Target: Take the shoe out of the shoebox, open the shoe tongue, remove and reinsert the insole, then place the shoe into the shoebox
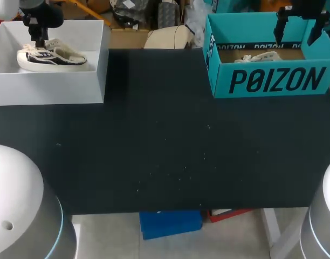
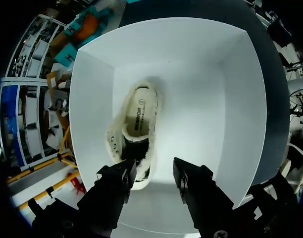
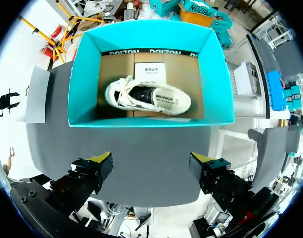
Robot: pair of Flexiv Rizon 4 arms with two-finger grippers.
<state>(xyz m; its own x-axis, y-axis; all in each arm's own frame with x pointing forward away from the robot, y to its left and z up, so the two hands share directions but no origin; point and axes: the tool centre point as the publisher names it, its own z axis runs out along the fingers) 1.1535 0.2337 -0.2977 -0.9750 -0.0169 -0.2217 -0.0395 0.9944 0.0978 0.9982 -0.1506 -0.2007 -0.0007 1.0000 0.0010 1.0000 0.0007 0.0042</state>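
A cream-and-black shoe (image 1: 52, 56) stands on its sole in the white box (image 1: 52, 89) at the far left. My left gripper (image 1: 37, 42) hangs right above it. In the left wrist view the gripper (image 2: 154, 178) is open, with its fingers partly drawn in. One end of the shoe (image 2: 136, 131) lies by one finger; the other finger is clear of it. A second cream shoe (image 1: 259, 56) rests in the teal shoebox (image 1: 273, 81) at the far right. My right gripper (image 1: 298, 32) hovers wide open above that box, with the shoe (image 3: 146, 96) ahead of the gripper (image 3: 152, 163).
The dark table (image 1: 165, 151) stretches between the two boxes. The white box's walls (image 2: 240, 99) close in around the left fingers. Teal walls (image 3: 82, 74) surround the second shoe, which rests on a cardboard floor with a paper label.
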